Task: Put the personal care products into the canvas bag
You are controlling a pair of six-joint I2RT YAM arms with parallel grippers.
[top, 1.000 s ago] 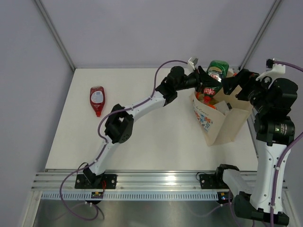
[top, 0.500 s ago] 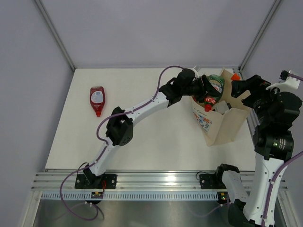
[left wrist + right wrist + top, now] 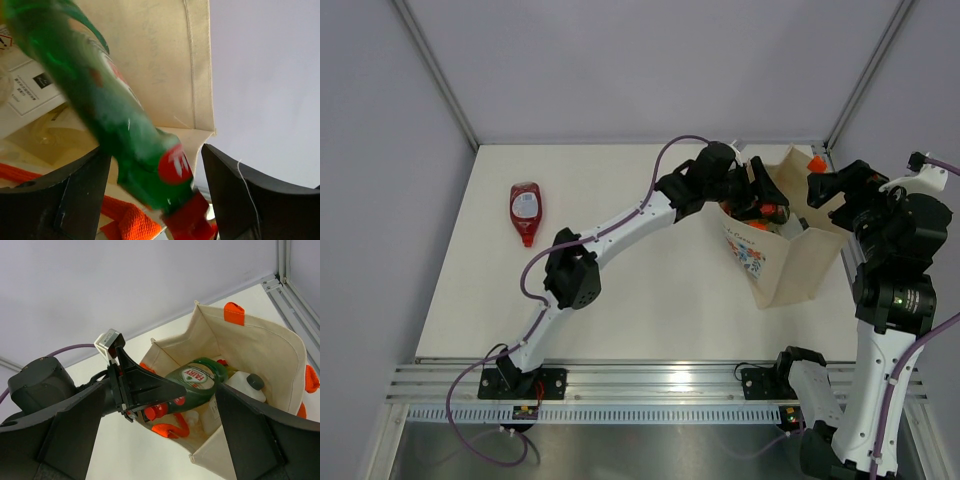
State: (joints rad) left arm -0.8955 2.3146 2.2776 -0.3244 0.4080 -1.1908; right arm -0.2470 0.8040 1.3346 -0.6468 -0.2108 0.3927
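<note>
One canvas bag (image 3: 795, 265), one red bottle (image 3: 525, 212), one green bottle (image 3: 200, 385).

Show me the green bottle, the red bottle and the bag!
green bottle (image 3: 195, 377), right wrist view, on its label.
red bottle (image 3: 525, 205), top view, on its white label.
bag (image 3: 805, 262), top view, on its plain side wall.

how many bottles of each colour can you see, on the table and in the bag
green bottle: 1, in the canvas bag
red bottle: 1, lying on the table
white bottle with a grey cap: 1, in the canvas bag
total: 3 clearly seen; the bag may hide more
</note>
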